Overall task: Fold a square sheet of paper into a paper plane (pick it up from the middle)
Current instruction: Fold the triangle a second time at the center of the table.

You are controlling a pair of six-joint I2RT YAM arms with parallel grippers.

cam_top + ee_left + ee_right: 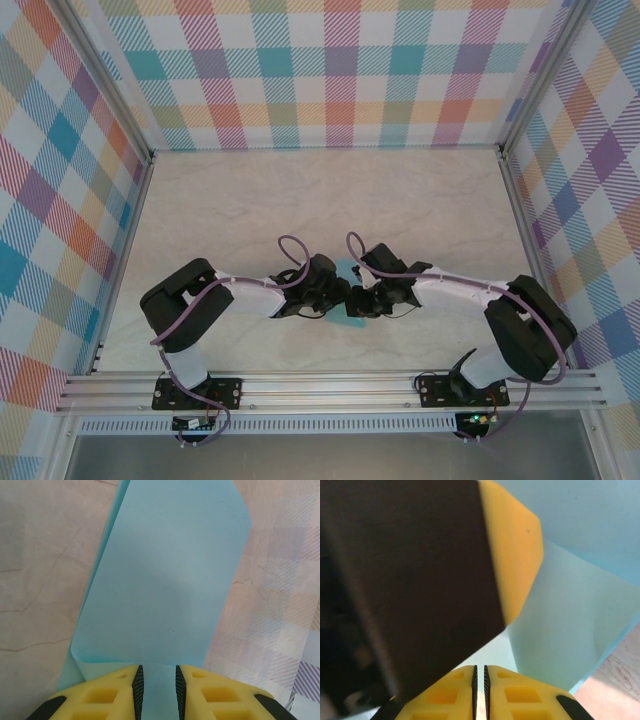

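From above, mostly buried under the two wrists: the square sheet of paper (pixel 346 268), reduced to blue slivers between the left gripper (pixel 341 289) and the right gripper (pixel 358 298). Outline and folds too small to read there, fingertips not separable. On the left wrist camera, cropped at the sheet's far end and again at the finger bases. On the right wrist camera, blurred beyond detail: a dark-and-yellow finger of the left gripper, looming close and hiding the sheet's left part.
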